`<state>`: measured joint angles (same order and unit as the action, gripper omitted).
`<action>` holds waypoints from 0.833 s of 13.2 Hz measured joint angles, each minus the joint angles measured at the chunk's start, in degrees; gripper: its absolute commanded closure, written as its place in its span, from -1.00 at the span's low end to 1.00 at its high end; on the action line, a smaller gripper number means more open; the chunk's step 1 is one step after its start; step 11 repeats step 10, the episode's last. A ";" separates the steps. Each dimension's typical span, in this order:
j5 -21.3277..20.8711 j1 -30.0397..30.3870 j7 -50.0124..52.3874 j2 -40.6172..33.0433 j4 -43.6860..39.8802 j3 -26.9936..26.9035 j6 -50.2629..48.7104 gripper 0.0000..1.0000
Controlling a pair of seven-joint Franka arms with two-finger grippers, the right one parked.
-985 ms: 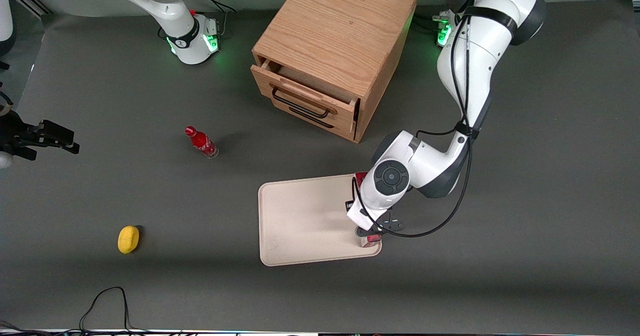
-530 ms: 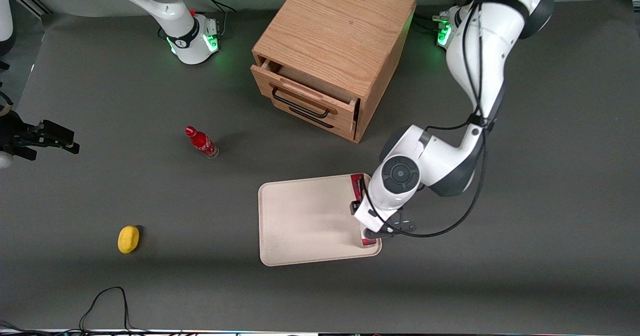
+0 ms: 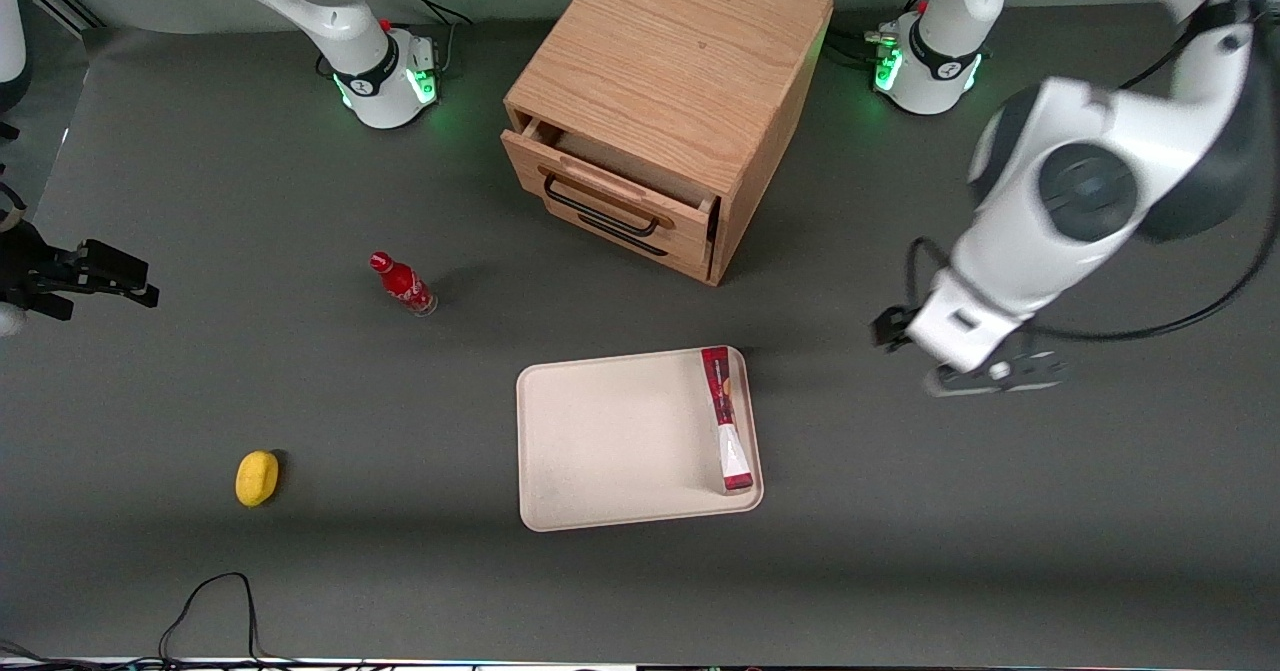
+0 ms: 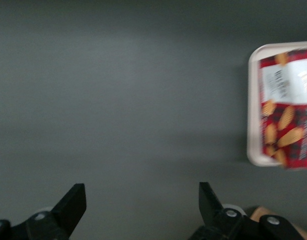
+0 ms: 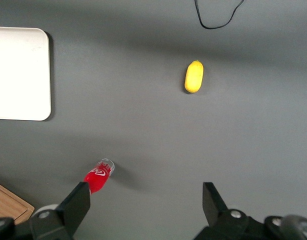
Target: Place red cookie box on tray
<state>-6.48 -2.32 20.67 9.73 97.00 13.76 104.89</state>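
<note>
A: Where's the red cookie box?
B: Standing on its long edge on the tray, along the rim toward the working arm's end.
A: And the gripper?
B: Spread wide, holding nothing, over bare table well apart — I'd judge the placement finished.

No text can be read

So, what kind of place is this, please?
Probably a robotics lab bench: arms bolted to a dark matted table, with test props laid out. The red cookie box rests on the tray; the open gripper hangs above bare mat, toward the working arm's end.
</note>
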 measured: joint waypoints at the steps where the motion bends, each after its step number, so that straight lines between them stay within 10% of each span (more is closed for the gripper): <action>1: 0.38 0.54 -2.49 -3.84 2.85 -2.34 -1.89 -1.00; 11: 1.37 0.46 -16.39 -10.91 5.36 -16.02 -7.66 -1.00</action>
